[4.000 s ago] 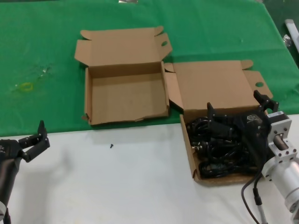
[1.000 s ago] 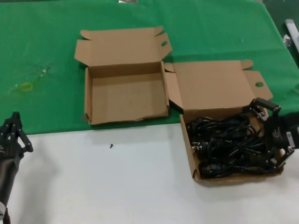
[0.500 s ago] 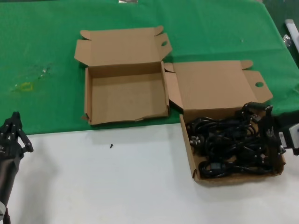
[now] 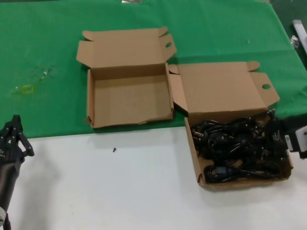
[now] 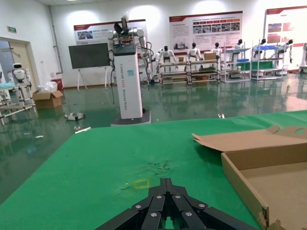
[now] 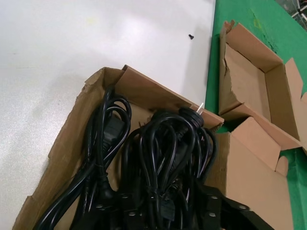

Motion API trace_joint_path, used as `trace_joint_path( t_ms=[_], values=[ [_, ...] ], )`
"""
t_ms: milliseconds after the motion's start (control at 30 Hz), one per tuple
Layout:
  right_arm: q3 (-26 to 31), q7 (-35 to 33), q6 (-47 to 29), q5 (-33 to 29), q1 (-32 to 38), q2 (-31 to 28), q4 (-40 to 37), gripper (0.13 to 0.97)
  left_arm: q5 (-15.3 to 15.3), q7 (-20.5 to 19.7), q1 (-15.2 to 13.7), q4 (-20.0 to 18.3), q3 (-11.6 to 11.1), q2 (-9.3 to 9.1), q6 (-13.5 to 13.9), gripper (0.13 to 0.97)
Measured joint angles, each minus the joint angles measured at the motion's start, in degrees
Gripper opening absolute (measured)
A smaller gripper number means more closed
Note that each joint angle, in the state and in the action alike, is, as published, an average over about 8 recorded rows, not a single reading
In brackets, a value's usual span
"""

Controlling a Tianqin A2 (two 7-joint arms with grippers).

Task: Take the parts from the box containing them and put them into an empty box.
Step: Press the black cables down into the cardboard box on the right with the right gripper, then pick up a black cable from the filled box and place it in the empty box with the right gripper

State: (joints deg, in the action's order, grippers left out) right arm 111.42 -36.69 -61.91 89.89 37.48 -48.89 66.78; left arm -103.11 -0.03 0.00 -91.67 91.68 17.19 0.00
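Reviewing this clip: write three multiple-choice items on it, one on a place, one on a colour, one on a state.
1. Where do the power cords lie?
A. In the box nearer the right gripper
B. On the green cloth
C. In the wavy-fronted box

2. What colour is the cloth under the wavy-fronted box?
A. Blue
B. Green
C. Red

3. The wavy-fronted box is:
A. Closed
B. Open, full
C. Open, empty

A: cords fill the cord box.
B: green surrounds it.
C: lid back, bare floor.

The left gripper waits over the white table.
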Motion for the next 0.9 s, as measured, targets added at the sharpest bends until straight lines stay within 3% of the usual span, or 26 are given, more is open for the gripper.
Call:
trace_joint_path(
  t_ms=[233,367,633,900],
  values=[
    [-0.2,0.5,-0.3,0.2,0.0,-0.6,0.1,0.358,0.0,0.0,0.0,0.0,0.0,0.00,0.0,0.143],
    [-0.5,1.1,-0.6,0.5,-0.2,-1.1,0.5,0.358,0.0,0.0,0.0,0.0,0.0,0.00,0.0,0.143],
    [-1.1,1.9,-0.9,1.0,-0.2,-1.9,1.2,0.224,0.0,0.0,0.0,0.0,0.0,0.00,0.0,0.143],
    [-1.9,4.2,-1.6,1.6,0.4,-3.2,2.2,0.200,0.0,0.0,0.0,0.0,0.0,0.00,0.0,0.143]
  ],
)
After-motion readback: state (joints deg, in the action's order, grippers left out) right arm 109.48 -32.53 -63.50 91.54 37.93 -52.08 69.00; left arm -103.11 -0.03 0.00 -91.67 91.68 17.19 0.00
